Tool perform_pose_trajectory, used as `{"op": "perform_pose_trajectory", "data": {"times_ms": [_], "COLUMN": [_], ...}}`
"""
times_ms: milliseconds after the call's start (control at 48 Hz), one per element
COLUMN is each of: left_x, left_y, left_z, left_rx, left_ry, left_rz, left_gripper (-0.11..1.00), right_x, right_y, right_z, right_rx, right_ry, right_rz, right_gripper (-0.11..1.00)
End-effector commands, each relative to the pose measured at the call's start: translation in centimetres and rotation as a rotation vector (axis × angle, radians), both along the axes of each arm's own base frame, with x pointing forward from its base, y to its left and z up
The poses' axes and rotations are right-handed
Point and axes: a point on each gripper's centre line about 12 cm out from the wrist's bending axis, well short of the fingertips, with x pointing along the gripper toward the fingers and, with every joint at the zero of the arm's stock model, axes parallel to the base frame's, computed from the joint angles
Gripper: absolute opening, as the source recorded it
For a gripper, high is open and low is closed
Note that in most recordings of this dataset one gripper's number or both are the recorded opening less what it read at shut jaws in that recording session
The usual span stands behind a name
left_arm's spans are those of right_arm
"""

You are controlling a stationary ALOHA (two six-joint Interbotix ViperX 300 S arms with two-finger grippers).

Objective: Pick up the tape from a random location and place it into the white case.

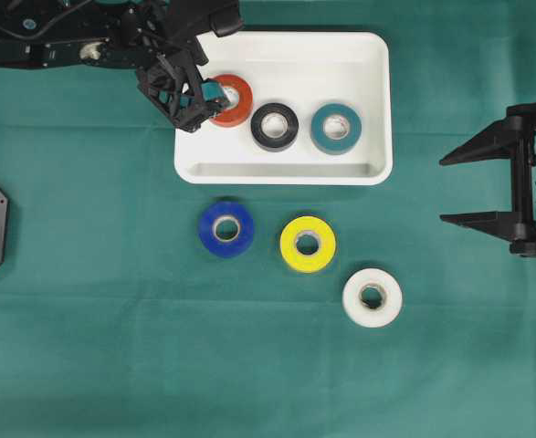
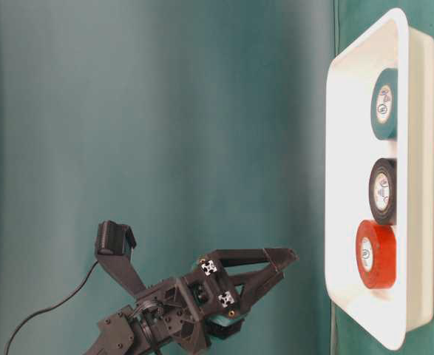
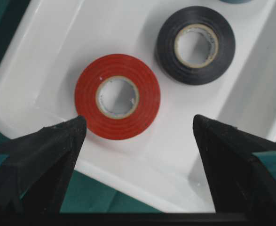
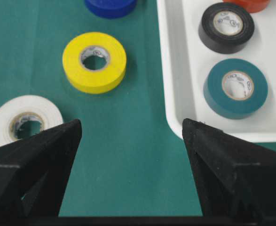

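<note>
Left tool [image 3: 138,129] hangs released right over the red tape [image 3: 117,96] sitting in the white case [image 3: 43,52], so I'd guess that roll's delivered

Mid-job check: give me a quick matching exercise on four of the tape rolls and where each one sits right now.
Rolls:
1. red tape
2. teal tape
3. blue tape
4. white tape

Places:
A. on the cloth, nearest the right gripper
B. in the white case, right end of the row
C. on the cloth, left of the yellow tape
D. in the white case, beside the open left gripper

Pairs: 1-D, 2-B, 3-C, 4-A
</note>
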Motion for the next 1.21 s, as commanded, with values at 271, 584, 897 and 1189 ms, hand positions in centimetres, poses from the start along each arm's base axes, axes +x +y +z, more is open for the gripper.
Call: {"op": "perform_pose_trajectory", "data": {"times_ms": [271, 584, 897, 1189], "left_x": [1.5, 2.5, 2.4, 1.0], "left_y": [-5.9, -12.6, -13.5, -13.6], "left_z": [1.2, 1.2, 1.2, 2.6], "left_rx": [0.011, 0.006, 0.007, 0.016], "left_ry": [-0.03, -0.034, -0.036, -0.074], "left_rz": [-0.158, -0.335, -0.362, -0.362], "left_gripper": [0.91, 0.91, 0.91, 0.91], "right_x": [0.5, 0.5, 0.4, 0.4], "right_y": [0.0, 0.0, 0.0, 0.0], "right_z": [1.1, 1.1, 1.1, 1.3], "right_rx": [0.003, 0.004, 0.007, 0.013], "right_ry": [-0.031, -0.033, -0.03, -0.038], "right_rz": [-0.002, -0.004, -0.004, -0.007], "right_gripper": [0.82, 0.82, 0.82, 0.82]}}
